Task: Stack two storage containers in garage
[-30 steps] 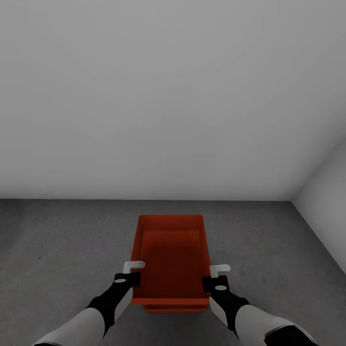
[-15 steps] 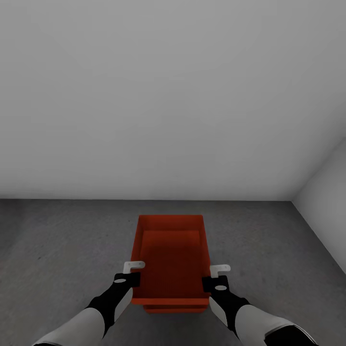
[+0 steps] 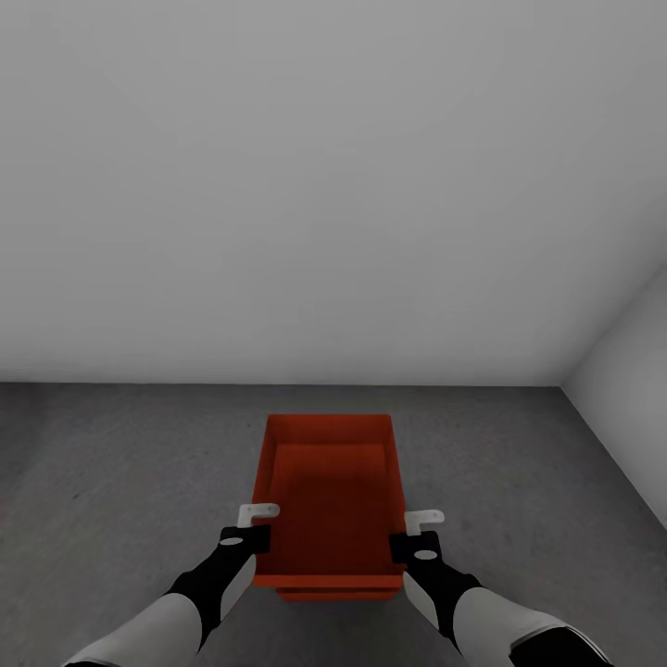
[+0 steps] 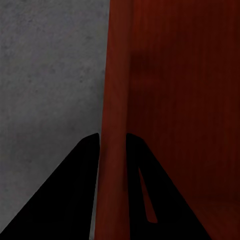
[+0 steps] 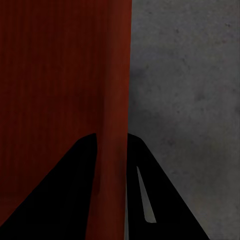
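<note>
Both claws, left claw (image 3: pixel 258 523) and right claw (image 3: pixel 416 533), clamped on upper container (image 3: pixel 326 496) rims.

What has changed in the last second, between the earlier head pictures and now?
Nothing has visibly changed. The left gripper and the right gripper stay clamped on the side walls of the upper container, which is held above the lower container on the floor.

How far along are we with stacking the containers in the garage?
Not done yet: both containers are in the garage, and a second orange edge shows beneath the upper container on the concrete floor. In hand: left gripper and right gripper each clamp a side wall. Left: lower the upper container onto the lower one, release and withdraw.
</note>
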Controlling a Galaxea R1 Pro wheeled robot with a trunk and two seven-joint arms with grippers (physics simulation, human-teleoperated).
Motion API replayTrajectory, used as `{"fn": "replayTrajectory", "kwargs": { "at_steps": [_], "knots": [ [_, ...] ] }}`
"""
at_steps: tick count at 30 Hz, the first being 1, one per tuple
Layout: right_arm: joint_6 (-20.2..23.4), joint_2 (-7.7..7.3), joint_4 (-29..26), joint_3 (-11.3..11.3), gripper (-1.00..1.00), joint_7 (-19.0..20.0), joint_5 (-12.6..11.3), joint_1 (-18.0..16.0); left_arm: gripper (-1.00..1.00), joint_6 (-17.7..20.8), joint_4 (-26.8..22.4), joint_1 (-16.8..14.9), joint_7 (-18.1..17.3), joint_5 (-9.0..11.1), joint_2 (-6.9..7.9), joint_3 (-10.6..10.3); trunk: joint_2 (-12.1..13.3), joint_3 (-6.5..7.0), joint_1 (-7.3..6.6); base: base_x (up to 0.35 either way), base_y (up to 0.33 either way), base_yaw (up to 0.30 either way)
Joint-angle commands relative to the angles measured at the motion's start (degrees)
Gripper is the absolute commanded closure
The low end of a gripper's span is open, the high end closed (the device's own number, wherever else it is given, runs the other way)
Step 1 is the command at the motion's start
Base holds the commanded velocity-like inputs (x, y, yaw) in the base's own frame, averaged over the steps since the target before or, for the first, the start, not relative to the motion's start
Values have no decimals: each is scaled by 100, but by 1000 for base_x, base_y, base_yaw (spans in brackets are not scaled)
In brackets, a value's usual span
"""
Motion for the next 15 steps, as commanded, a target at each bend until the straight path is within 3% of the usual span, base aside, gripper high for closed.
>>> {"fn": "replayTrajectory", "kwargs": {
  "at_steps": [1,15],
  "knots": [
    [-19,186,15,-139,100,-4,-114,1,100,50,-429,-4,163,283,0,162,-4,-6,1,-3,-1,0],
    [-2,186,15,-139,100,11,-114,1,100,50,-423,-4,163,283,-7,162,-4,-6,1,0,0,0]
  ]
}}
